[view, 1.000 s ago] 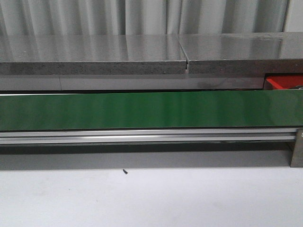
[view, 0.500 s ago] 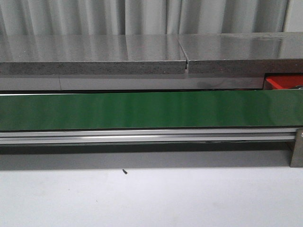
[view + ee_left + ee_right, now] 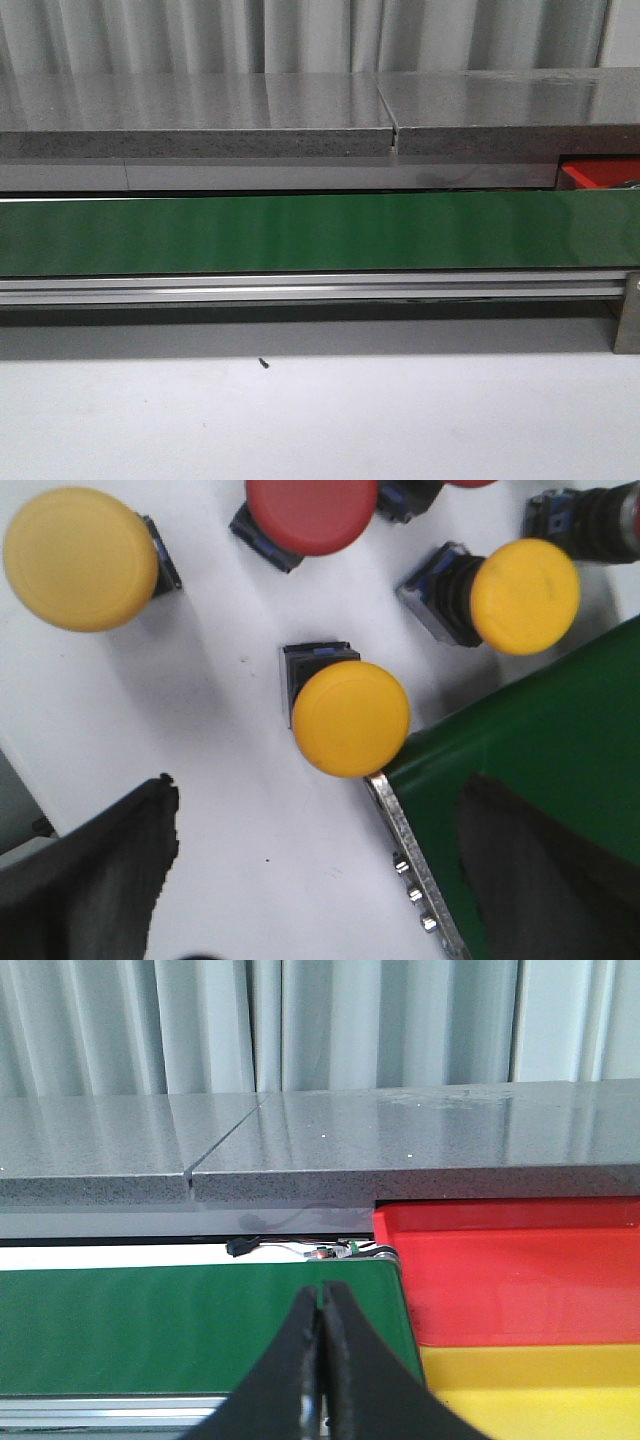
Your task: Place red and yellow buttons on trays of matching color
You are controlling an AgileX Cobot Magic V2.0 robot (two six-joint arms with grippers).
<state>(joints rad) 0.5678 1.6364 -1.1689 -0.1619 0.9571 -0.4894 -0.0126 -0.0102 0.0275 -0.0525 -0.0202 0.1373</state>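
Left wrist view: left tool [image 3: 315,880] spread wide over white surface [image 3: 230,810], straddling nearest yellow mushroom-cap push button [image 3: 350,718] beside green belt [image 3: 530,750], likely lining up a pick; right tool [image 3: 322,1360] pinched together, empty, facing red plastic tray [image 3: 510,1280] and yellow tray [image 3: 530,1380].

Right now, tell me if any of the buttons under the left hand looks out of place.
None does: a yellow button is close beside the green belt, not on it. The other buttons, such as the red one, are on the white surface.
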